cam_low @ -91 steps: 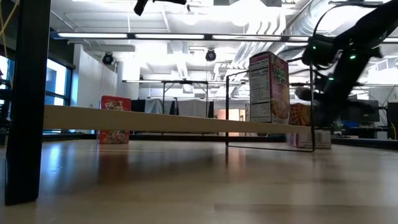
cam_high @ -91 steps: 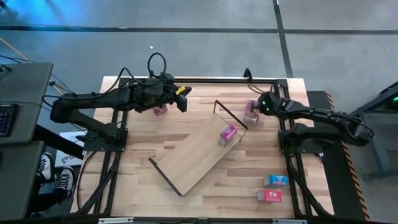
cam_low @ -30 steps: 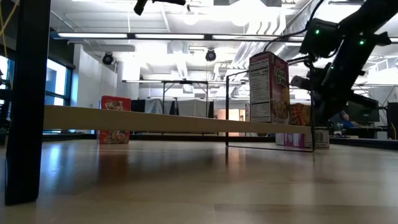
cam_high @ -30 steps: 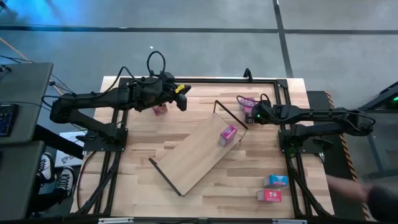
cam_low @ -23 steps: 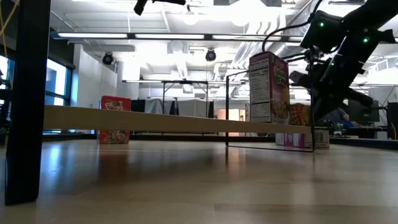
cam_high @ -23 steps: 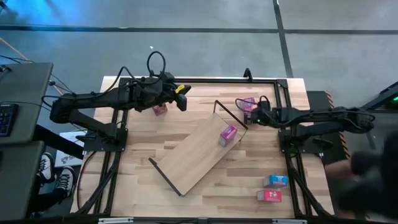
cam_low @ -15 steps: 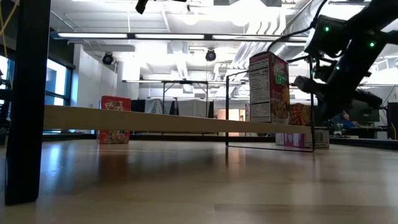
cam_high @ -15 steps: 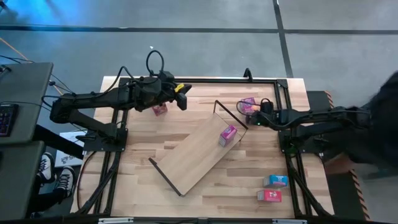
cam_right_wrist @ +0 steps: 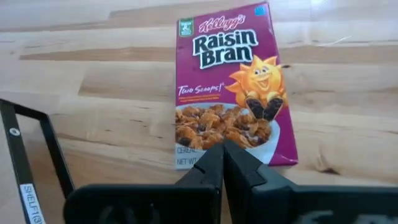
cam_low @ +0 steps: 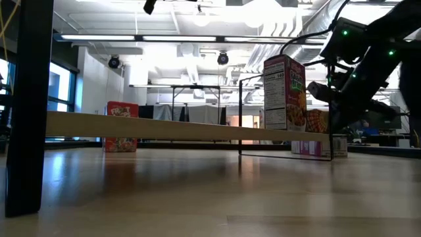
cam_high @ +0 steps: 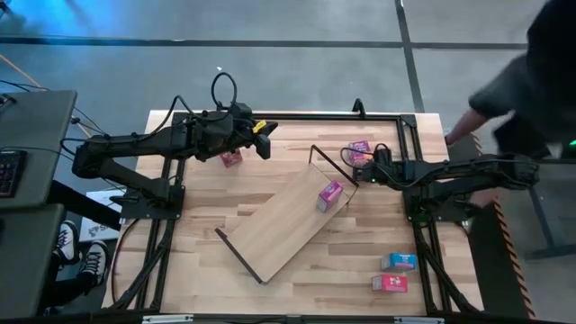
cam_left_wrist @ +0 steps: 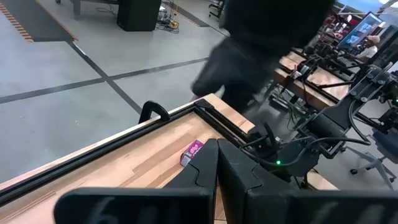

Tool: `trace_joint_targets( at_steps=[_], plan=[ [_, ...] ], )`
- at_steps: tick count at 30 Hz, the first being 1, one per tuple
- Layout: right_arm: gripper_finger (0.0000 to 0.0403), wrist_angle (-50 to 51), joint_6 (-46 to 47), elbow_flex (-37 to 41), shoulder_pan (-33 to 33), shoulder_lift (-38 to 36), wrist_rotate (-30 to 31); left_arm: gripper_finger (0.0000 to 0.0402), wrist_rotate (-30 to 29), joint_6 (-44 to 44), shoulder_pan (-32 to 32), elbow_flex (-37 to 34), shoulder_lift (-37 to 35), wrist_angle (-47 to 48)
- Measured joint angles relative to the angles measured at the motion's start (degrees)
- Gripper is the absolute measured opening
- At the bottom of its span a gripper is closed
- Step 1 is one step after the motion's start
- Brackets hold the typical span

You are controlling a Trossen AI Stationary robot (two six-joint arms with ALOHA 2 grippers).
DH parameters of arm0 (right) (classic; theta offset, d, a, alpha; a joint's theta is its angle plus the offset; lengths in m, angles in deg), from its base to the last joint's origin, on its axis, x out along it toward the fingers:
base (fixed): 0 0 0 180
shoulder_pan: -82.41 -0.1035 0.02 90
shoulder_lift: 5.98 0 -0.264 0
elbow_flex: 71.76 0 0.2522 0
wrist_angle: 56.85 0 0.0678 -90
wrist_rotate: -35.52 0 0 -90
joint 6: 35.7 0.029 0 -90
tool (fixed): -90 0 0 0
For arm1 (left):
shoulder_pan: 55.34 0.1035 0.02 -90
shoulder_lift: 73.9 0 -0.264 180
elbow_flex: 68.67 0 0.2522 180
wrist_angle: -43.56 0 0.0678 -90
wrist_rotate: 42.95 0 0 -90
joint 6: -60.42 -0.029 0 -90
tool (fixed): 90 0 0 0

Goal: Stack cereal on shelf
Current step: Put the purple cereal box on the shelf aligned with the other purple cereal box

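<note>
The shelf (cam_high: 286, 214), a light-wood board with black wire ends, lies slantwise mid-table. A pink cereal box (cam_high: 329, 194) stands on its far end and shows in the low view (cam_low: 284, 92). A magenta Raisin Bran box (cam_right_wrist: 231, 81) lies flat on the table, front up, at the far right (cam_high: 359, 148). My right gripper (cam_right_wrist: 222, 149) is shut, with its tips over that box's bottom end. My left gripper (cam_left_wrist: 217, 158) is shut and empty, held high at the far left (cam_high: 262, 137). A pink box (cam_high: 231, 159) stands below it. My right gripper's shut fingertips (cam_right_wrist: 214, 155) stand over the bottom edge (cam_right_wrist: 186, 158) of the flat Raisin Bran box, coming from the table's near right. I cannot tell whether they touch it.
A blue box (cam_high: 398, 261) and a red box (cam_high: 390, 283) lie near the front right. A red box (cam_low: 122, 126) stands at the far left in the low view. A person (cam_high: 531, 81) leans in, one hand (cam_high: 454, 137) at the table's far right corner.
A person has walked up from the right to the table's far right corner. My right arm has stretched out flatter, and its gripper has stayed by the Raisin Bran box, which has shifted a little.
</note>
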Motion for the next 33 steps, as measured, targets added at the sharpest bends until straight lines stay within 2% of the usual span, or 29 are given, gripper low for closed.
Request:
trace_joint_targets(
  at_steps=[7,13,19,23,33],
  plan=[
    [0.0000,3.38,0.09,0.00,0.04,0.17,0.35,0.0000,-0.02,0.38,0.02,0.00,0.00,0.00],
    [0.0000,1.36,1.30,0.00,0.30,0.17,2.05,0.0000,-0.02,0.38,0.02,0.00,0.00,0.00],
    [0.0000,-4.50,-4.41,0.00,3.94,0.20,-2.85,0.0000,-0.02,0.40,0.02,0.00,0.00,0.02],
    [0.0000,-2.63,-5.20,0.00,6.16,0.20,-6.58,0.0000,0.07,0.40,0.02,0.00,0.00,0.02],
    [0.0000,0.20,-5.07,-0.02,3.77,0.20,-7.49,0.0000,0.12,0.40,0.02,0.00,0.00,0.04]
  ],
)
